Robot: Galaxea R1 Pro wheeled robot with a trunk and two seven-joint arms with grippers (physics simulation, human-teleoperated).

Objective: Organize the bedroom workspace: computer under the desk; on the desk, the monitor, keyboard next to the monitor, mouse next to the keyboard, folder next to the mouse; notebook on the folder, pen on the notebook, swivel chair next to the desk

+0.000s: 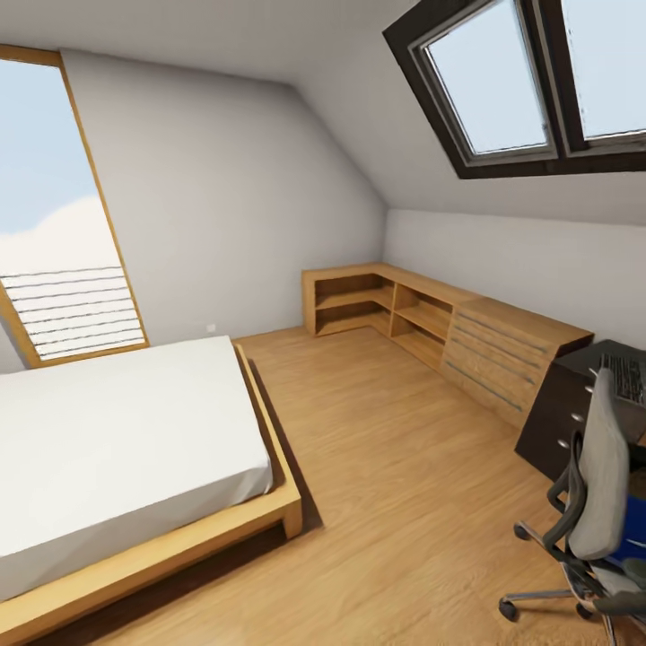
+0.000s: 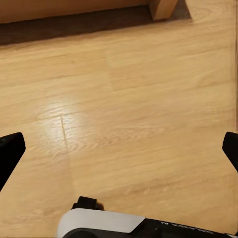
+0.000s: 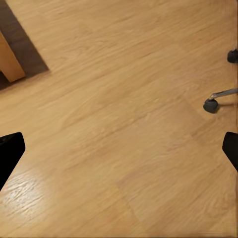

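- Blue: the folder [image 1: 635,531] shows as a bright patch on the seat of the swivel chair [image 1: 599,484], at the lower right edge of the head view, mostly hidden behind the chair's grey back.
- The chair stands on the wood floor [image 1: 395,502] just in front of the desk [image 1: 574,395], whose black drawer unit with silver knobs sits at the right edge, middle height.
- A strip of keyboard [image 1: 628,375] lies on the desk top at the far right; the rest is cut off by the frame.
- Monitor, mouse, notebook, pen, computer: cannot be made out here.
- White bed [image 1: 117,449] on a pale wood frame takes the lower left; a light-wood shelf unit [image 1: 431,318] runs along the far wall.
- Left pincer [image 2: 119,148]: dark tips at both side edges of its wrist view, spread wide, nothing between them, bare floor beneath.
- Right pincer [image 3: 119,148]: likewise spread and empty over floor; a chair castor [image 3: 210,105] on a chrome leg shows at that view's right.
- Handling, as judged: the folder looks thin, light, fairly stiff, and likely slick. Pinch it at an edge overhanging the seat; a flat top-down grab would probably skid.
- Chair should roll easily on castors; push or pull at the back or an armrest, gently.
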